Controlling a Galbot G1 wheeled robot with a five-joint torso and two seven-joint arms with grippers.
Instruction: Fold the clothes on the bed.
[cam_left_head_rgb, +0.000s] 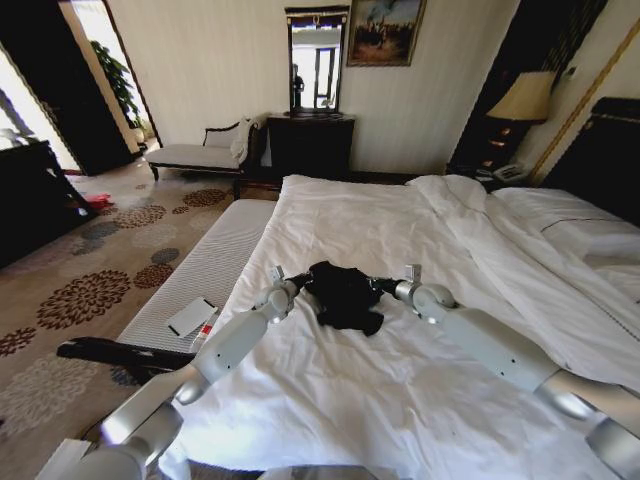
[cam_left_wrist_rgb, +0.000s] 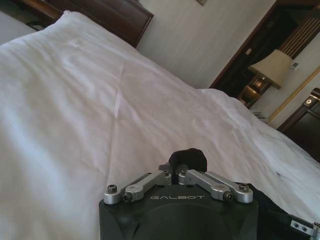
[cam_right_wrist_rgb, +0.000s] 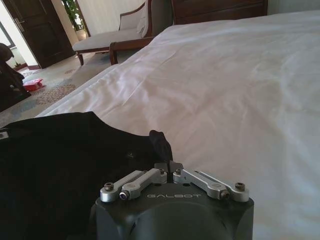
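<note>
Chaise (cam_left_head_rgb: 205, 152) by far wall; dark dresser (cam_left_head_rgb: 310, 145), mirror (cam_left_head_rgb: 316, 58); lamp (cam_left_head_rgb: 522, 98); floral carpet (cam_left_head_rgb: 90, 290).

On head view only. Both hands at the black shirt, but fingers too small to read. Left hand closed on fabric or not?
Observer: Left wrist view shows the left hand pinched shut on a small bunch of the black T-shirt.
Operator: And the right?
Observer: Same: the right hand is closed on a raised fold at the shirt's edge, with the rest of the cloth bunched between the two hands.
Operator: Anything on the duvet past the hands?
Observer: Both wrist views show bare white duvet ahead of the fingers, only wrinkles.
</note>
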